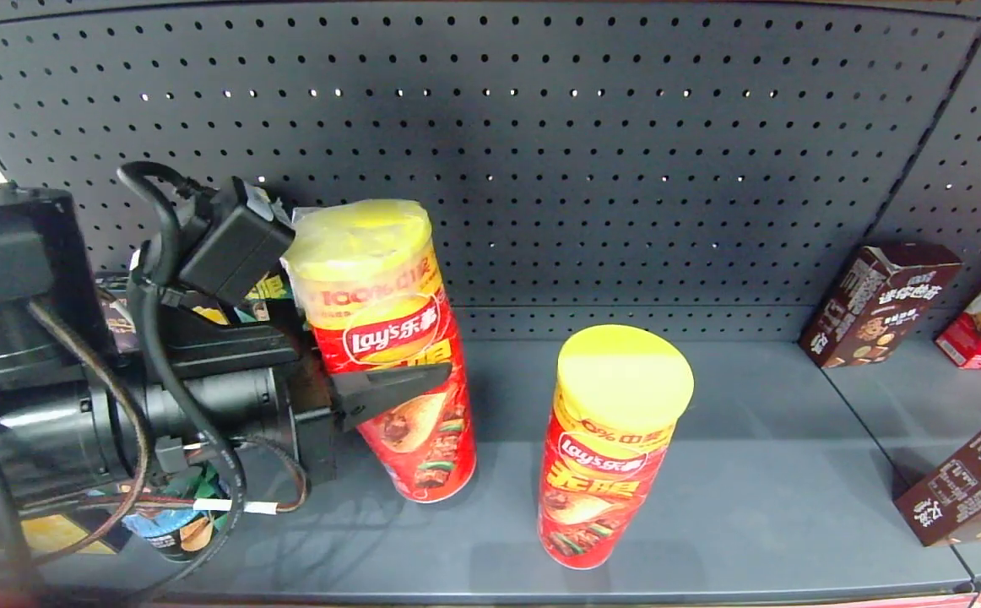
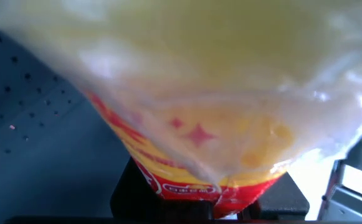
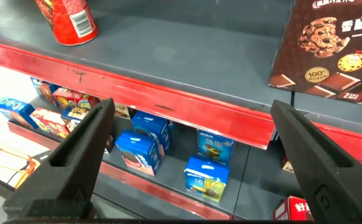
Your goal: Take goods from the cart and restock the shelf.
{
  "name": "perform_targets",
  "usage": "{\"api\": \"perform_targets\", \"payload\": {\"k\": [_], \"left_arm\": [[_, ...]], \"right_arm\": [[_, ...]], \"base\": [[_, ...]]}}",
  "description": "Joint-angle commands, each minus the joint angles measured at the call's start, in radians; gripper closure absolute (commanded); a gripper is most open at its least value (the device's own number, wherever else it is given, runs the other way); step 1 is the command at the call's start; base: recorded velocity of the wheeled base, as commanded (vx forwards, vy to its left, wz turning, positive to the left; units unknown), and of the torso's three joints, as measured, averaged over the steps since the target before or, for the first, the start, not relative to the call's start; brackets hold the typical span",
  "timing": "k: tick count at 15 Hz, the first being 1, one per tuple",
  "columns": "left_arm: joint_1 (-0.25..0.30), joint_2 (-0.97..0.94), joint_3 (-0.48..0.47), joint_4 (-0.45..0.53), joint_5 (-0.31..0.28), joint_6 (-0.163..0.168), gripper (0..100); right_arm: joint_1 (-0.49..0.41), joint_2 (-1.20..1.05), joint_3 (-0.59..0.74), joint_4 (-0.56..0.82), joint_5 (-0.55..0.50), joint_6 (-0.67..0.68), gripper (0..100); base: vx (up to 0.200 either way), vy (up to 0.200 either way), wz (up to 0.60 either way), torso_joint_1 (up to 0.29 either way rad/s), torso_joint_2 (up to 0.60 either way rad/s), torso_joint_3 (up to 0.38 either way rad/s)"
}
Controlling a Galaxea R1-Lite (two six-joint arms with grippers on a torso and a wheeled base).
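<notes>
We close our left end effector (image 1: 389,376) around 1 red chip can (image 1: 376,329) on the grey shelf (image 1: 752,473), left of centre. A 2nd can (image 1: 609,447) stands apart at centre. Our right end effector (image 3: 193,109) gapes open before the shelf's red edge (image 3: 187,102).

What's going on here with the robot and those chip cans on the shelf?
The robot is restocking a grey shelf. Its left gripper is shut on a red chip can with a yellow lid, holding it slightly tilted with its base down at the shelf board. A second can of the same kind stands upright and free on the robot's right of it. The right gripper hangs open by the shelf's red front edge, holding nothing.
</notes>
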Motion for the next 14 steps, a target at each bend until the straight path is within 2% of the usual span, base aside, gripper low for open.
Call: {"api": "perform_targets", "payload": {"k": [1, 4, 6, 7, 10, 12, 14], "left_arm": [[0.001, 0.056, -0.058, 0.026, 0.013, 0.001, 100], [0.000, 0.089, -0.168, 0.141, 0.072, -0.001, 100], [0.003, 0.129, -0.214, 0.140, 0.081, -0.001, 100], [0.000, 0.152, -0.251, 0.140, 0.105, -0.002, 100], [-0.005, 0.182, -0.279, 0.137, 0.098, -0.004, 100], [-0.025, 0.221, -0.279, 0.094, 0.096, -0.001, 100], [-0.028, 0.280, -0.282, -0.009, 0.095, -0.001, 100]], "right_arm": [[0.000, 0.002, -0.001, 0.000, 0.000, 0.000, 0], [0.000, 0.002, -0.001, 0.000, 0.000, 0.000, 0], [0.000, 0.002, 0.001, 0.000, 0.000, 0.000, 0], [0.000, 0.002, 0.001, 0.000, 0.000, 0.000, 0], [0.000, 0.002, 0.001, 0.000, 0.000, 0.000, 0], [0.000, 0.002, 0.001, 0.000, 0.000, 0.000, 0], [0.000, 0.002, 0.001, 0.000, 0.000, 0.000, 0]], "base": [[0.000, 0.000, 0.00, 0.000, 0.00, 0.000], [0.000, 0.000, 0.00, 0.000, 0.00, 0.000], [0.000, 0.000, 0.00, 0.000, 0.00, 0.000], [0.000, 0.000, 0.00, 0.000, 0.00, 0.000], [0.000, 0.000, 0.00, 0.000, 0.00, 0.000], [0.000, 0.000, 0.00, 0.000, 0.00, 0.000], [0.000, 0.000, 0.00, 0.000, 0.00, 0.000]]}}
